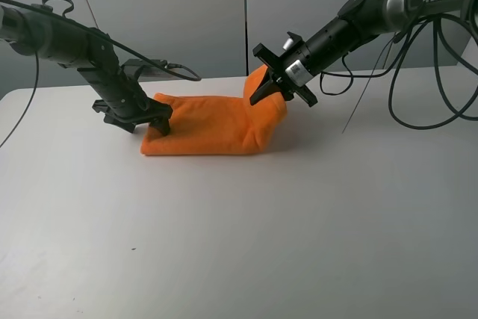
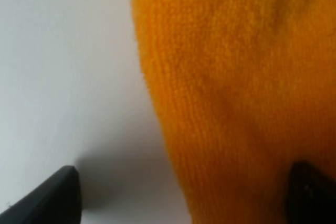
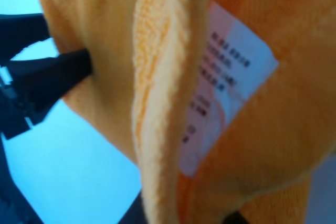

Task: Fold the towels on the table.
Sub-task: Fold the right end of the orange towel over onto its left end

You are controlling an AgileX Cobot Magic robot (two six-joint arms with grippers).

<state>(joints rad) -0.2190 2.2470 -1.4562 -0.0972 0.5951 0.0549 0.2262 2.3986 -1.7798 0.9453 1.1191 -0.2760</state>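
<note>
At centre frame on the table (image 1: pixel 239 244), we were mid-fold, right gripper (image 1: pixel 270 95) pinching the towel (image 1: pixel 209 128) by a raised corner, left gripper (image 1: pixel 146 125) splayed at its other end; carrying that corner across seemed next.

Right gripper (image 1: pixel 270 95) fingertips half buried in bright orange terry towel (image 1: pixel 213 128), lost from sight. White printed label (image 3: pixel 223 85): text blurred, unreadable. Left gripper (image 1: pixel 158 126) fingers (image 2: pixel 55 198) cropped at wrist-view edge, both blurry.
</note>
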